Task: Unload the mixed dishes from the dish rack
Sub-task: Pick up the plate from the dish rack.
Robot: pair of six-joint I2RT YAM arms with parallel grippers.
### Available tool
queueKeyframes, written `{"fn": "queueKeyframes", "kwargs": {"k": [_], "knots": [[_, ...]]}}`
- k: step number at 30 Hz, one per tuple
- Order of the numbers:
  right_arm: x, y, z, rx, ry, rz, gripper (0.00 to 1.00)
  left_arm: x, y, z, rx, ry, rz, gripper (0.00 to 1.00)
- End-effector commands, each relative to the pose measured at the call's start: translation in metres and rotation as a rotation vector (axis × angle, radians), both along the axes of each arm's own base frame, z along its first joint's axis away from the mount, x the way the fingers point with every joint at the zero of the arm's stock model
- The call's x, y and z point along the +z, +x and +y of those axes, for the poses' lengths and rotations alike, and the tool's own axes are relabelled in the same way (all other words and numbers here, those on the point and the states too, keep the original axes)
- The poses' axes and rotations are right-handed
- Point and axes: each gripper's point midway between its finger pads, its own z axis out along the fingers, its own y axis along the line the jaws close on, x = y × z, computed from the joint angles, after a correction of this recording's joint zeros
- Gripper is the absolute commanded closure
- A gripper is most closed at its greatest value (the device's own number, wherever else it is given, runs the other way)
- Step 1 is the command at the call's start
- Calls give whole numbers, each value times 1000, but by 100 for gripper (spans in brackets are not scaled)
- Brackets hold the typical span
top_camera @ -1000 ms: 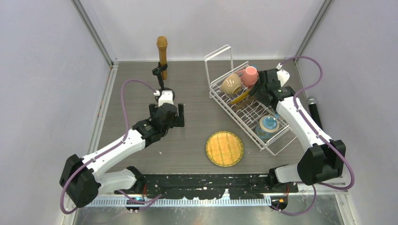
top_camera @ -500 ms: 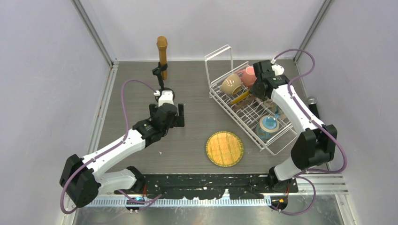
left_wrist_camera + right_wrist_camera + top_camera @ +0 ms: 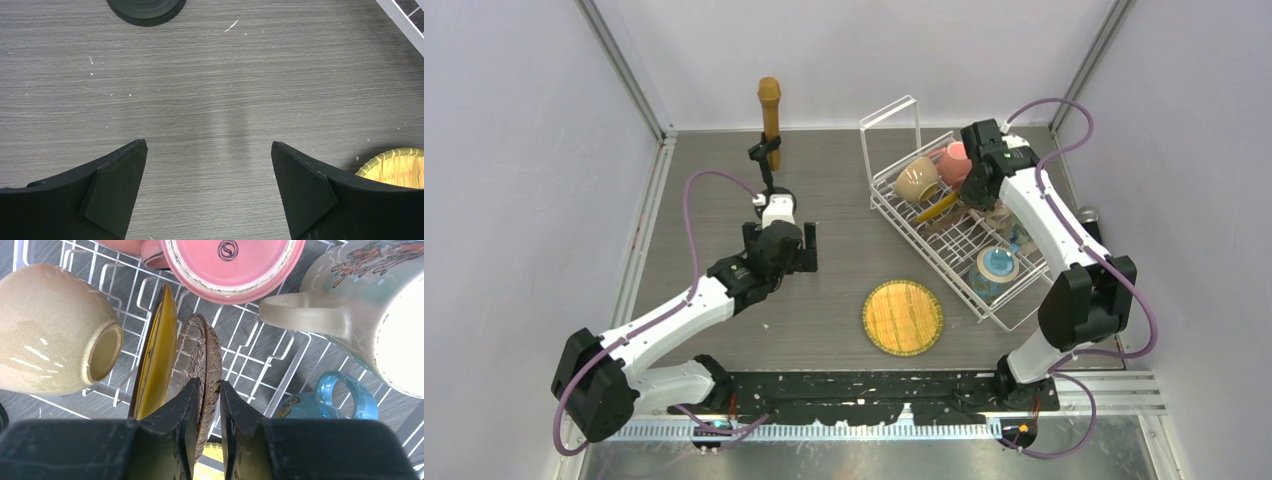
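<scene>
We note the right pincer (image 3: 208, 386) has swung in over the rack (image 3: 959, 250), now clamping the upright brown plate (image 3: 206, 347) there, ready to lift; left pincer (image 3: 210, 150) gapes above the worktop (image 3: 210, 75).

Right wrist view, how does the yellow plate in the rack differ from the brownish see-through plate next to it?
The yellow plate is opaque and bright; the brownish plate is translucent with a crackled texture. The right gripper has its jaws closed on the brownish plate's rim, while nothing grips the yellow plate. Both stand on edge, side by side, in the dish rack.
</scene>
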Motion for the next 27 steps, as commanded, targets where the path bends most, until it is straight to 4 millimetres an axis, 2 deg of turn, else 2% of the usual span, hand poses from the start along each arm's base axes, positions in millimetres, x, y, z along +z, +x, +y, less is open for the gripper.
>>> {"fn": "queueKeyframes", "kwargs": {"k": [1, 6, 14, 23, 27], "knots": [[29, 7, -1, 7, -17, -35, 81, 7, 6, -3, 2, -21, -35, 0], [47, 8, -5, 1, -33, -63, 90, 7, 7, -4, 1, -24, -37, 0], [68, 5, -10, 2, -48, -102, 92, 6, 7, -5, -1, -18, -28, 0], [84, -19, -27, 13, -125, -94, 100, 5, 6, -5, -4, -16, -26, 0], [90, -32, -31, 39, -142, -104, 100, 6, 7, -5, 0, -25, -30, 0]]}}
